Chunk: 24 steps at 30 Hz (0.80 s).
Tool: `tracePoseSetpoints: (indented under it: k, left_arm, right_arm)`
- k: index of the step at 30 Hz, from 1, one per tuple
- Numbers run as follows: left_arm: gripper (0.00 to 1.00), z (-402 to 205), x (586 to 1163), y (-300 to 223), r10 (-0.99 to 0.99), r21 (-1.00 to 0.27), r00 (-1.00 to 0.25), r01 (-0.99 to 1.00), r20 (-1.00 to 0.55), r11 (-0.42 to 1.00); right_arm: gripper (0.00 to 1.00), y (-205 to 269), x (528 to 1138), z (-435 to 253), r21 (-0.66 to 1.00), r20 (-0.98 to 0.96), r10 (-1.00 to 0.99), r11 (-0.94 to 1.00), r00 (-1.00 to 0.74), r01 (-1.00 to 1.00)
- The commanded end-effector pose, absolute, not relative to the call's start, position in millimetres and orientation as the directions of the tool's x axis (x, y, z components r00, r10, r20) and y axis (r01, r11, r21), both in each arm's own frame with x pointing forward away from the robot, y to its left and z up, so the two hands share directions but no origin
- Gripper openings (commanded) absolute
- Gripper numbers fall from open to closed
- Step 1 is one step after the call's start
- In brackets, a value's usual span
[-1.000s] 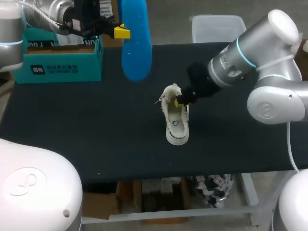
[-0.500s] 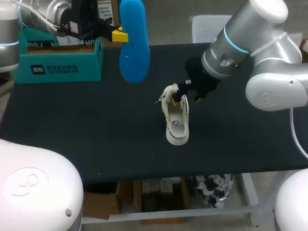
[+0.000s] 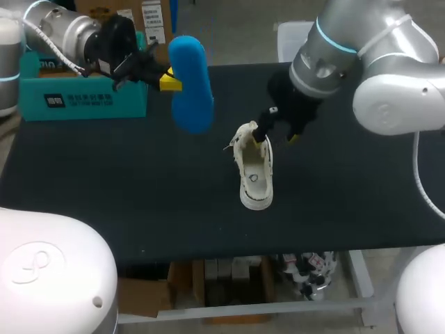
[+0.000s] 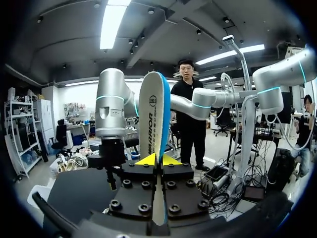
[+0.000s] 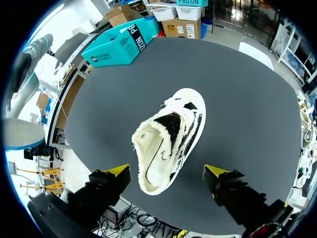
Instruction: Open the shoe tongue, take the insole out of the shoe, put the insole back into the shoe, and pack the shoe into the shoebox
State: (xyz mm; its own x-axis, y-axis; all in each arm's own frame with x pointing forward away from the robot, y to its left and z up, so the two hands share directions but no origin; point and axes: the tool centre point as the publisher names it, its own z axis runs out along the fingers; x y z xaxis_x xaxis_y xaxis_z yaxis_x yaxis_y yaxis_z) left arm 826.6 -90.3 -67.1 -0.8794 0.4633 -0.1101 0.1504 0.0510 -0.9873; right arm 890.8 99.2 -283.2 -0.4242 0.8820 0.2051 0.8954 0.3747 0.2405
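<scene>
Lifting off the shoe (image 3: 254, 174), the right gripper (image 5: 167, 172) now hangs just above its open end, where a second ago one yellow tip sat at the collar. Meanwhile the left arm has tipped the insole (image 3: 189, 83) lower and a little nearer the shoe.

The right gripper's fingers are spread wide, one to each side of the shoe's opening, and neither appears to touch it; they hold nothing. The left gripper (image 3: 167, 80) is clamped on the blue insole, both yellow tips pressing its faces about midway along its length. The rest of the insole hangs in the air, up and to the left of the shoe and well apart from it.

The shoe lies on the dark table (image 3: 139, 195), with its pale lining showing through the open mouth. The teal shoebox (image 3: 90, 90) stands farther left of the shoe, beyond the insole.

With the insole fully out, the removal step looks finished and putting it back is the step in hand. Next, the insole has to come over the shoe's mouth, line up along its length and slide in leading-end first. The right gripper would probably need to steady the shoe or hold its tongue back.
</scene>
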Motion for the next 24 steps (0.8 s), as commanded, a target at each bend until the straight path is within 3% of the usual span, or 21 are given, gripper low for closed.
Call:
tracePoseSetpoints:
  k: [1, 21, 24]
  left_arm:
    - [0.0, -79.2, 823.1, -93.8, 0.482, -0.973, -0.857, 0.226, -0.18, 0.039]
    - [0.0, -90.7, 824.5, -96.8, 0.5, -0.967, -0.844, 0.251, -0.193, 0.05]
    - [0.0, -92.4, 823.5, -98.9, 0.501, -0.96, -0.839, 0.276, -0.214, 0.051]
  right_arm:
    - [1.0, 98.9, 891.7, -280.4, 0.227, 0.206, 0.881, 0.38, -0.425, 0.897]
    - [1.0, 98.9, 891.7, -280.4, 0.227, 0.206, 0.881, 0.38, -0.425, 0.897]
    - [1.0, 96.0, 897.8, -282.7, 0.178, 0.216, 0.907, 0.328, -0.362, 0.928]
